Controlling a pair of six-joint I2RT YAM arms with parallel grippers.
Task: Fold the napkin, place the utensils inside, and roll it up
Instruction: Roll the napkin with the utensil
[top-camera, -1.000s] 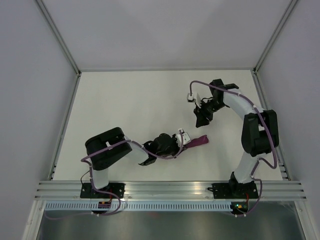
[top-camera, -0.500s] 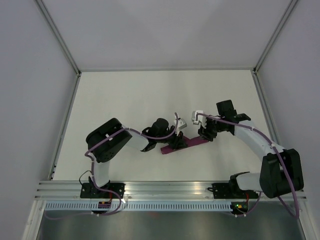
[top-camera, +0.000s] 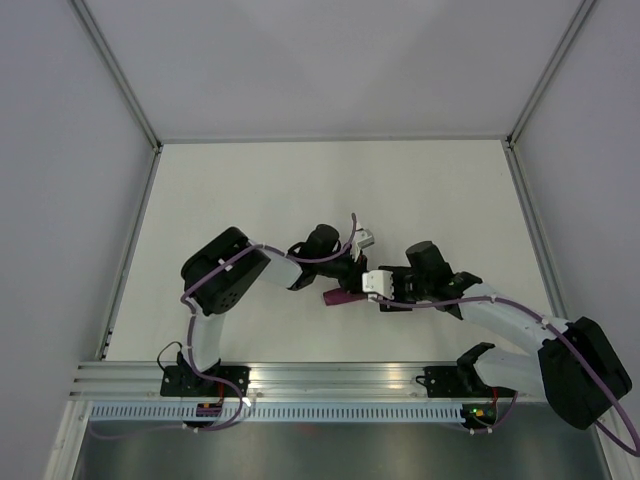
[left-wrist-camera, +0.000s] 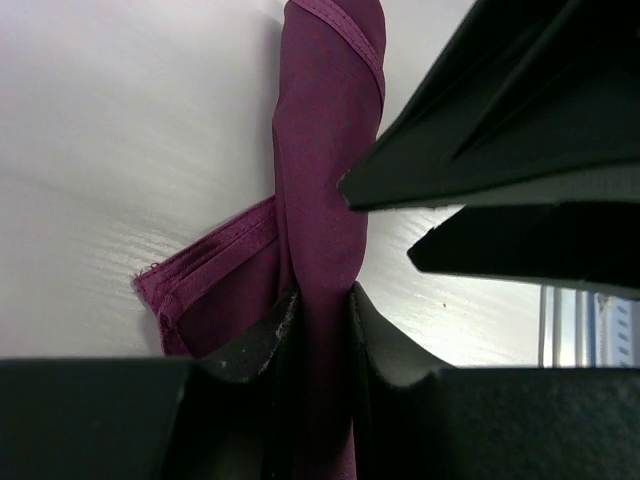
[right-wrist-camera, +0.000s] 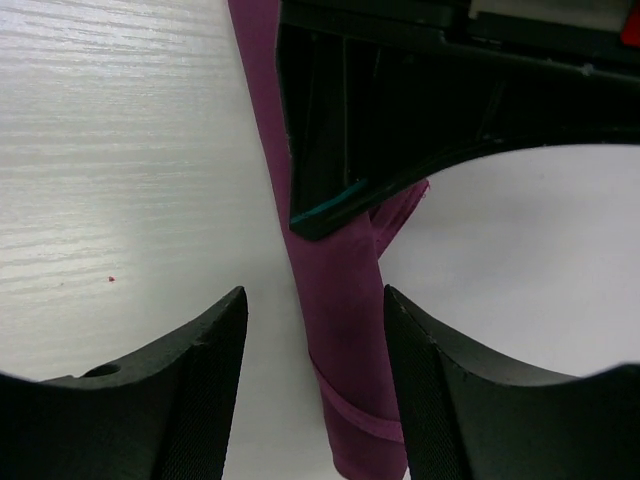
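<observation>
The napkin (left-wrist-camera: 325, 150) is a dark magenta roll lying on the white table, with a loose flap (left-wrist-camera: 205, 275) sticking out at one side. My left gripper (left-wrist-camera: 322, 300) is shut on the middle of the roll. My right gripper (right-wrist-camera: 315, 300) is open, one finger on each side of one end of the roll without touching it. From above, only a short piece of the napkin (top-camera: 340, 297) shows sticking out left past the grippers' fingers. The utensils are out of view.
Both arms meet near the middle of the white table (top-camera: 250, 190), the left gripper's body (right-wrist-camera: 420, 90) close in front of the right wrist camera. Grey walls enclose the table, and a metal rail (top-camera: 340, 378) runs along the near edge.
The right arm has moved down to the napkin, its jaws opening wider around the roll. The left gripper has kept its grip.
</observation>
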